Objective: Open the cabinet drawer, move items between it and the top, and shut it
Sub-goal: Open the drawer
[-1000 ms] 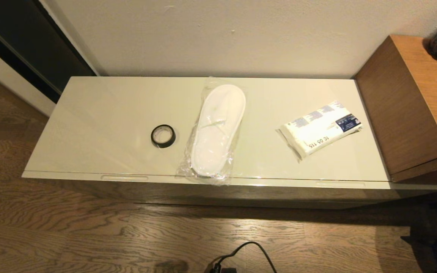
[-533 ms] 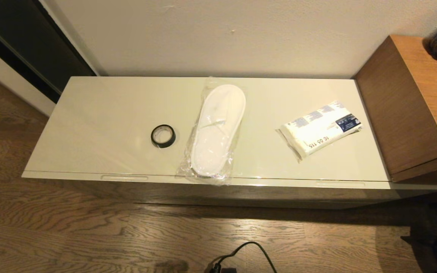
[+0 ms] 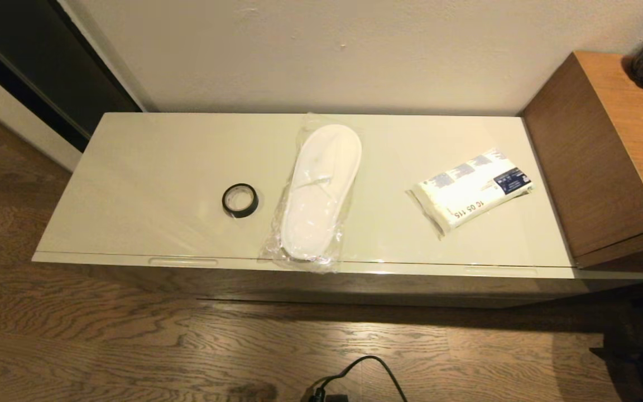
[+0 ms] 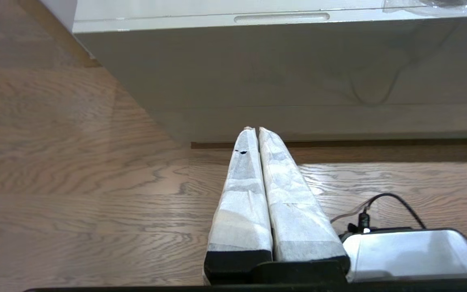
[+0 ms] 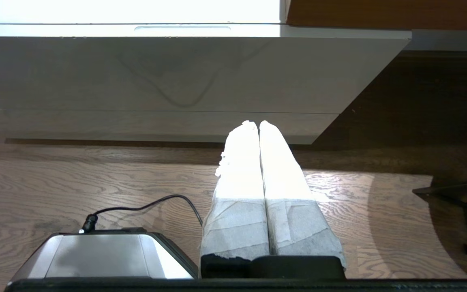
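Cabinet top, one tape roll, one slipper, one packet, left gripper, right gripper both closed, empty.

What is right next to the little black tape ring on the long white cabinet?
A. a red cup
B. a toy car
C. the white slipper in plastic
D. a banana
C: on the top the black tape roll lies just beside the plastic-wrapped white slipper.
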### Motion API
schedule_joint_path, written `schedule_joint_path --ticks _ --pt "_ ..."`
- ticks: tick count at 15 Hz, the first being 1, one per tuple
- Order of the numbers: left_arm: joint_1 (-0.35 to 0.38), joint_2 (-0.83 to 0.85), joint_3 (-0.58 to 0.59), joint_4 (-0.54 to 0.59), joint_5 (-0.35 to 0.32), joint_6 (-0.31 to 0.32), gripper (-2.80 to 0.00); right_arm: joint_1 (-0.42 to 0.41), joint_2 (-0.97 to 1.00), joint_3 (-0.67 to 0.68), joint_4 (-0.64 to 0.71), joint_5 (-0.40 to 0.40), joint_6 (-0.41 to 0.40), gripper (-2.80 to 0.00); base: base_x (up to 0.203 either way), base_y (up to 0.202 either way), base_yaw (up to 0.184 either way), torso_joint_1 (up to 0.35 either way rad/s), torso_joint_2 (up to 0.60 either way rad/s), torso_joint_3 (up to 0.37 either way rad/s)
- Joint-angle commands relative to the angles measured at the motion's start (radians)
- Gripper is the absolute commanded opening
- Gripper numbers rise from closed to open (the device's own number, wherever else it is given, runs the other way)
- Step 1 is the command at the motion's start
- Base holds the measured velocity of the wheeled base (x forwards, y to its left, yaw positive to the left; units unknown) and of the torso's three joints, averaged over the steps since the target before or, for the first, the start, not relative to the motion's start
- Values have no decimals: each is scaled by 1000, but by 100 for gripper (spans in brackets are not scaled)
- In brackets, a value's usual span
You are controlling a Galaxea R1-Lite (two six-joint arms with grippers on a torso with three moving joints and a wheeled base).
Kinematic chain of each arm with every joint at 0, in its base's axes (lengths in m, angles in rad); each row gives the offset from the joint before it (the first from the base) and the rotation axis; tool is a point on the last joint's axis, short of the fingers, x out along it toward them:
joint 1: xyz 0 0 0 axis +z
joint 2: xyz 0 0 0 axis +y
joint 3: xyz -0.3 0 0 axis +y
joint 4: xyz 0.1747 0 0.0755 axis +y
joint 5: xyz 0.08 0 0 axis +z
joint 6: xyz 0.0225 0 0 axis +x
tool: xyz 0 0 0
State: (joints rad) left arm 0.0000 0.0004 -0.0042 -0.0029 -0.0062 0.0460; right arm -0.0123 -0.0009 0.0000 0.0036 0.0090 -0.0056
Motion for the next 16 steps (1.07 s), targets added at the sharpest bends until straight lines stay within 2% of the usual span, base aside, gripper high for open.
schedule_joint_path --ticks 1,4,6,10,13,16 --pt "0 21 -51 15 3 13 -280 0 1 0 -1 0 -2 -280 0 0 0 0 0 0" --pt "1 228 -285 153 30 0 -280 0 1 0 -1 0 -2 -280 0 0 0 0 0 0" --pt "2 449 -406 229 50 -11 -280 0 1 0 -1 0 -2 -280 0 0 0 0 0 0" --pt "0 891 -690 288 51 -34 -280 0 1 0 -1 0 -2 -280 0 0 0 0 0 0" --pt "-41 1153 -842 257 -1 -44 -280 0 1 0 -1 0 -2 -280 0 0 0 0 0 0" --pt "-87 1359 -910 95 -29 -75 -280 0 1 0 -1 0 -2 -280 0 0 0 0 0 0"
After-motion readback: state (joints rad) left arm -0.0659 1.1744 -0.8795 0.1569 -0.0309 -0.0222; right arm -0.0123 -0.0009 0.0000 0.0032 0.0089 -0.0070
